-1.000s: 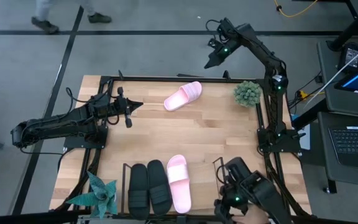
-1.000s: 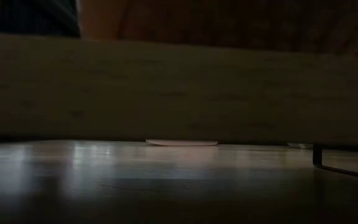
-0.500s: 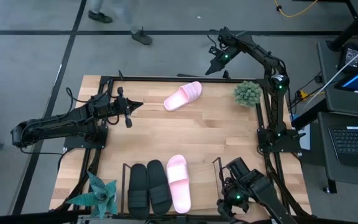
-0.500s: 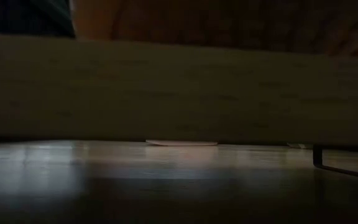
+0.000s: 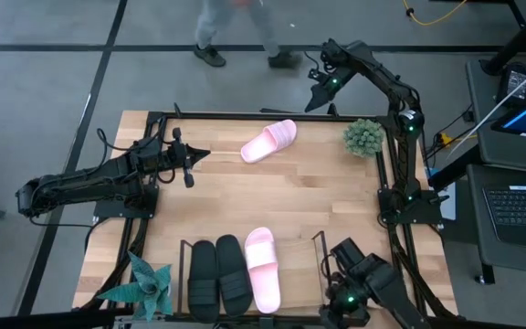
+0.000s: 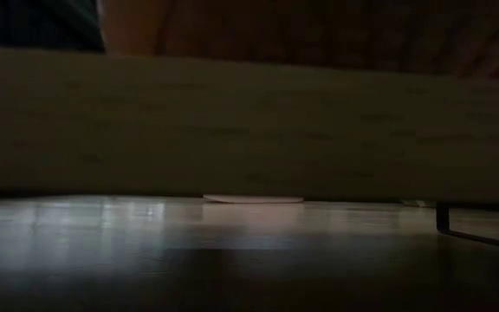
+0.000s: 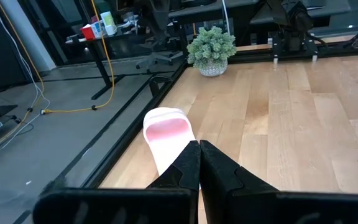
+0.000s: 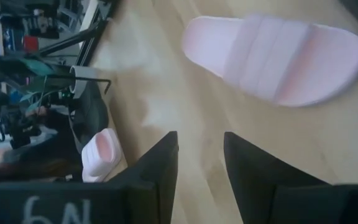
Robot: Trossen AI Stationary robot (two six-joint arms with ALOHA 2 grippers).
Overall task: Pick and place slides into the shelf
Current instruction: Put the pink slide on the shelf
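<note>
A pale pink foam slide (image 5: 268,142) with a broad strap lies ahead of the closed left hand (image 5: 193,155); right hand (image 8: 199,155) parted, empty.

slides: two matte black (image 5: 217,274), two pale pink (image 5: 262,269) | shelf (image 5: 186,247): black wire | table (image 5: 336,201): light wood | plants: green (image 5: 363,137), teal (image 5: 149,285)

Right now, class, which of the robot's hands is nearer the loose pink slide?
Right. The right hand hovers just beyond the pink slide past the table's far edge; the left hand sits farther off, to its left.
</note>
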